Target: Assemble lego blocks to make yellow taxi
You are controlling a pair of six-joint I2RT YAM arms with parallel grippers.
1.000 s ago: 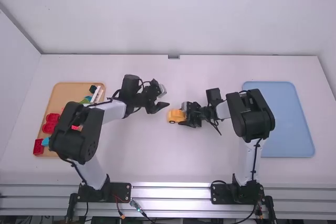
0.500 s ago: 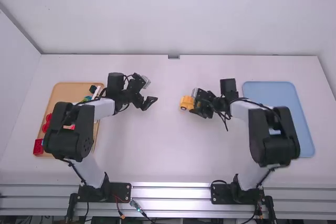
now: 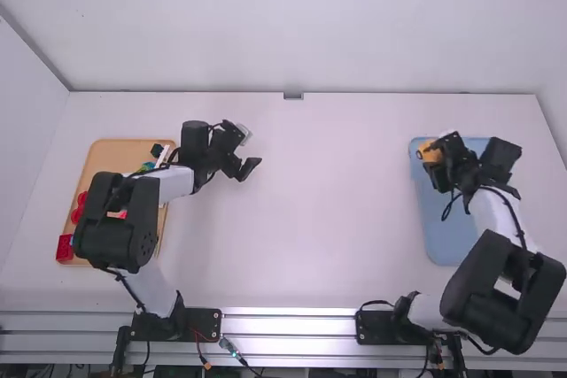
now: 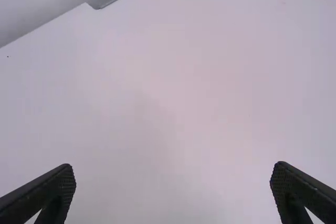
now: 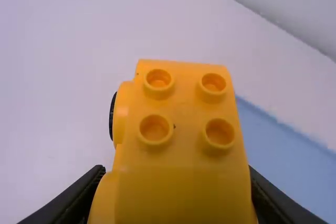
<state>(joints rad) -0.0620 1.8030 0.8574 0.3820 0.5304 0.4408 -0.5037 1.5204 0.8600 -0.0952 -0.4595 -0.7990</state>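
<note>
Rail (image 3: 292, 320), pale metal, runs nearest, on the near side of the blue tray (image 3: 443, 241), and both arms stand along it. The right arm (image 3: 500, 289) bends beside the tray's near right corner and reaches over the tray. Well to the left of the blue tray lies a tan tray (image 3: 108, 155); at its near left corner sits a red block (image 3: 65, 248), with rounded red pieces (image 3: 78, 208) a little farther off. Farther out, the left gripper (image 3: 252, 149) hangs over the white table between the tan tray and the blue tray, its two fingers spread wide. About as far out, at the blue tray's far left corner, the right gripper (image 3: 436, 155) pinches the yellow taxi (image 3: 428, 150) between its fingers. In the right wrist view the taxi shows four round studs on a yellow face and a black wheel (image 5: 113, 116) on one side. It does not touch the blue tray. A black block (image 3: 157, 150) lies in the far right corner of the tan tray, well left of the blue tray. Farthest, beyond the blue tray and to its left, a small grey bracket (image 3: 292, 96) sits at the table's far edge.
</note>
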